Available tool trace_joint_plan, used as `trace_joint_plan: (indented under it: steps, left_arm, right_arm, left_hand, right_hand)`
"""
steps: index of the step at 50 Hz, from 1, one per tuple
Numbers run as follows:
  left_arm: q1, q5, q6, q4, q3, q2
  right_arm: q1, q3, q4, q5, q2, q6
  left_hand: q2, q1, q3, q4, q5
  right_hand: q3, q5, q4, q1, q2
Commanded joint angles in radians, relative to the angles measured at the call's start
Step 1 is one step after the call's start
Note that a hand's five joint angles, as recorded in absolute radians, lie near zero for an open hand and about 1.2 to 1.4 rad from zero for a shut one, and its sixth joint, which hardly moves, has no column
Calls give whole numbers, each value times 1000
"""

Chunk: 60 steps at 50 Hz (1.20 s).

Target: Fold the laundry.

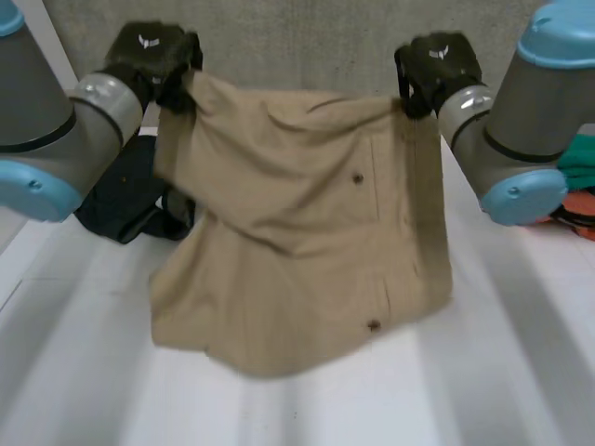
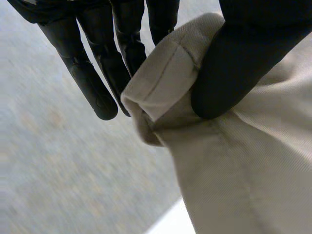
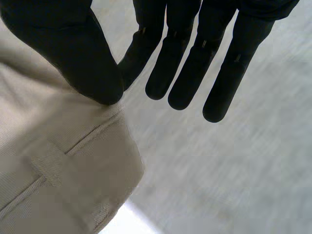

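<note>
A pair of tan shorts (image 1: 297,232) hangs in the air over the white table (image 1: 521,372), with its lower edge near the tabletop. My left hand (image 1: 153,51) holds a leg hem and my right hand (image 1: 435,60) holds one corner of the waistband. In the left wrist view the thumb (image 2: 234,63) presses the folded leg hem (image 2: 165,73) against the fingers (image 2: 97,78). In the right wrist view the thumb (image 3: 78,53) pins the cloth corner (image 3: 58,161) against the nearest finger, and the other fingers (image 3: 195,63) stay straight.
A dark garment (image 1: 130,200) lies on the table under my left arm. Green and orange clothes (image 1: 576,181) lie at the table's right edge. A grey wall (image 1: 307,37) stands behind the table.
</note>
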Motion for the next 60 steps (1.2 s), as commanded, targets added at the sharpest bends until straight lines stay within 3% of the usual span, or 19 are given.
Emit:
trace_joint_plan:
  steps: [1,5,12,17,19,21,22,26,29,38,40,42,44,45,48,53,60]
  left_arm:
    - [-8,-54,-102,201,180,45]
    - [-5,-74,-199,302,210,74]
    - [-1,-83,-257,266,129,85]
    - [1,-66,-254,249,-49,100]
    - [-7,-23,-245,252,-129,100]
    - [-15,18,-233,255,-178,100]
    - [-21,62,-218,256,-221,105]
    - [-38,147,-175,243,-321,119]
    - [-62,190,-130,218,-410,171]
    - [-139,238,16,108,-652,364]
    - [-156,233,35,92,-688,387]
    - [-168,227,57,78,-727,404]
    - [-165,215,69,75,-743,406]
    - [-148,184,74,77,-741,401]
    - [-101,114,66,80,-720,378]
    - [-9,-60,25,75,-595,251]
    - [31,-152,-41,14,-357,33]
  right_arm:
    - [24,-94,-364,72,-50,113]
    - [36,-126,-464,120,-81,105]
    - [45,-118,-300,108,-104,88]
    - [39,-11,-157,45,-105,87]
    - [41,69,-105,-4,-104,90]
    - [41,124,-77,-35,-105,90]
    - [42,168,-70,-64,-104,91]
    - [38,230,-94,-121,-88,90]
    - [24,224,-126,-180,-64,88]
    - [-16,115,-149,-302,13,18]
    - [-21,95,-140,-299,28,-4]
    - [-25,75,-111,-283,47,-36]
    - [-27,72,-88,-270,56,-56]
    - [-30,74,-68,-253,60,-70]
    - [-32,90,-41,-228,62,-77]
    - [-30,182,-22,-181,53,-74]
    - [-19,314,-25,-164,16,-74]
  left_hand:
    - [152,195,155,154,152]
    - [158,200,160,160,158]
    - [167,209,169,169,167]
    - [155,197,158,157,155]
    - [152,195,155,155,152]
    - [149,192,152,152,149]
    - [149,192,152,152,149]
    - [149,192,152,152,149]
    - [149,192,152,152,149]
    - [102,145,105,105,102]
    - [59,101,61,61,58]
    - [-141,-98,-138,-138,-141]
    - [-398,-356,-396,-396,-398]
    - [-658,-616,-656,-656,-658]
    - [-919,-876,-916,-916,-919]
    - [-932,-890,-929,-930,-932]
    - [-896,-854,-894,-894,-896]
  right_hand:
    - [207,225,198,254,216]
    - [207,225,198,254,216]
    - [207,225,198,254,216]
    - [207,225,198,254,216]
    - [207,225,198,254,216]
    - [-91,-73,-100,-44,-82]
    - [-415,-397,-424,-368,-406]
    - [-802,-784,-811,-755,-793]
    - [-943,-926,-953,-897,-935]
    - [-1014,-997,-1024,-968,-1006]
    - [-1014,-997,-1024,-968,-1006]
    - [-1014,-997,-1024,-968,-1006]
    - [-1014,-997,-1024,-968,-1006]
    - [-1014,-997,-1024,-968,-1006]
    - [-1014,-997,-1024,-968,-1006]
    - [-1014,-997,-1024,-968,-1006]
    - [-1014,-997,-1024,-968,-1006]
